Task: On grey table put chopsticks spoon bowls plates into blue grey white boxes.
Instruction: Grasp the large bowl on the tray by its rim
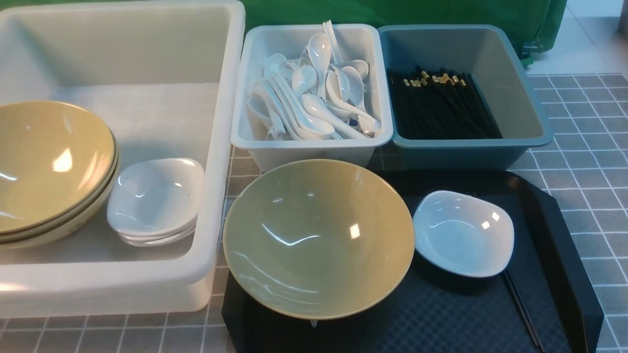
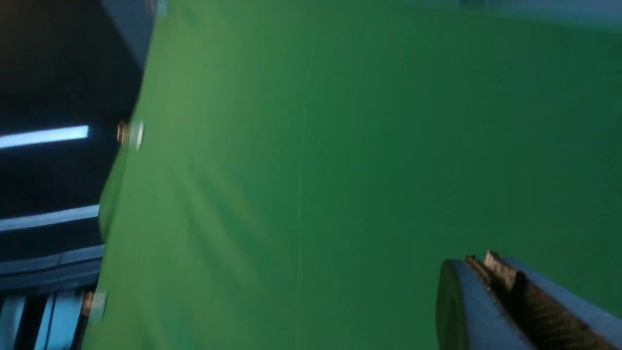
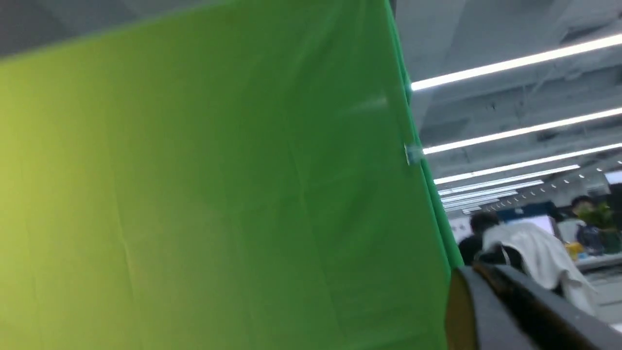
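We see the grey table carrying everything. The white tub fills its left side. A black tray lies at the near edge, from the middle towards the right. Behind the tray two bins stand side by side and touching: the grey-white bin in the middle and the blue bin to its right.

One yellow bowl stands upright on the tray's left part, its rim over the tray's left edge. A stack of bowls leans tilted at the tub's left side. Just beside that stack, a stack of plates rests on the tub's floor. A single plate sits on the tray just to the right of the bowl.

The spoons lie heaped in the grey-white bin. The chopsticks lie packed along the blue bin's left side, and their gold marks are too small for us to read. A loose pair of chopsticks lies on the tray, one end under the single plate.

Each wrist view faces a green cloth. The left gripper has its jaws pressed together, empty. The right gripper looks closed too, holding nothing.
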Controlling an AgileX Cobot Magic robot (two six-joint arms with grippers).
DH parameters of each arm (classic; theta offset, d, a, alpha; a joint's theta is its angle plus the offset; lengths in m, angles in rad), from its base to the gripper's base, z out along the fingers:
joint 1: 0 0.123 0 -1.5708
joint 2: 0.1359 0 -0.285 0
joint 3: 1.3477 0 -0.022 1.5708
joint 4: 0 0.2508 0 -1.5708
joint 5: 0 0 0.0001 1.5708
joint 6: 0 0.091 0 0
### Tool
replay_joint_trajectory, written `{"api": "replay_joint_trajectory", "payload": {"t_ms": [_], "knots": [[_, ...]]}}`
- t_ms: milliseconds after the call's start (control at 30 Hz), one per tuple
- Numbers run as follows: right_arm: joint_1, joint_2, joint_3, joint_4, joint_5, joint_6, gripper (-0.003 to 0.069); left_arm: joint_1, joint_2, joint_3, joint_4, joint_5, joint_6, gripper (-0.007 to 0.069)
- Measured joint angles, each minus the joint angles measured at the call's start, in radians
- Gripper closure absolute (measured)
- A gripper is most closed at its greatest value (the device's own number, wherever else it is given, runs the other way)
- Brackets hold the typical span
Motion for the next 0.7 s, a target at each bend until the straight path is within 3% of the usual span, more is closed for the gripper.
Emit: {"api": "replay_joint_trajectory", "payload": {"t_ms": [100,200,333,400,600,700], "knots": [[0.0,0.0,-0.039,0.003,0.067,-0.006,0.0608,0.0,0.003,-0.105,-0.056,0.103,-0.023,0.0636],[0.0,0.051,-0.228,0.003,0.275,-0.103,0.062,0.0,0.101,-0.383,-0.064,0.414,0.021,0.0636],[0.0,0.248,-0.458,0.003,0.547,-0.267,0.062,-0.003,0.369,-0.668,-0.063,0.679,0.127,0.0636],[0.0,0.33,-0.502,0.003,0.651,-0.283,0.062,-0.015,0.491,-0.731,-0.067,0.801,0.139,0.0636],[0.017,0.515,-0.529,0.01,1.023,-0.313,0.062,-0.135,0.834,-0.906,-0.188,1.184,0.212,0.0636],[0.04,0.579,-0.524,0.046,1.162,-0.405,0.062,-0.237,0.987,-0.987,-0.255,1.331,0.304,0.0636]]}}
